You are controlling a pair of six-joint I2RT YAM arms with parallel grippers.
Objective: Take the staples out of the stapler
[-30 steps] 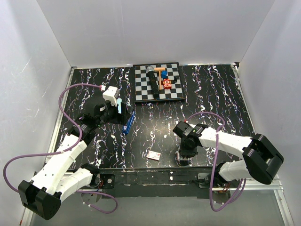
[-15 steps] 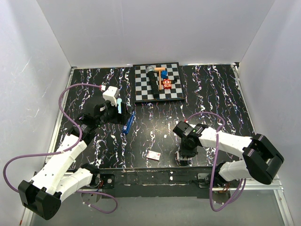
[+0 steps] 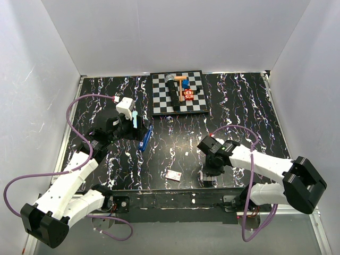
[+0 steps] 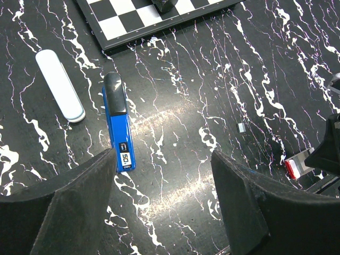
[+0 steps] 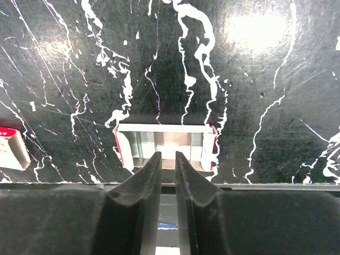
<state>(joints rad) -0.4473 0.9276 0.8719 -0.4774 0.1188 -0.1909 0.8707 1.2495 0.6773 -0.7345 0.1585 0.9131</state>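
On the black, white-veined tabletop (image 3: 239,106), the stapler (image 4: 118,125) lies flat just beside the spread left claw (image 4: 162,164). The right claw (image 5: 168,159), nearly pressed together, sits at a small red-ended box (image 5: 143,141) by the near edge.

The whole counter (image 3: 239,106) is viewed steeply from high behind its near edge. The stapler (image 4: 118,125) is shared between that view and the left wrist's downward one; the right wrist's is taken closest.

Plain white walls (image 3: 175,32) enclose the black, white-veined table (image 3: 239,106).
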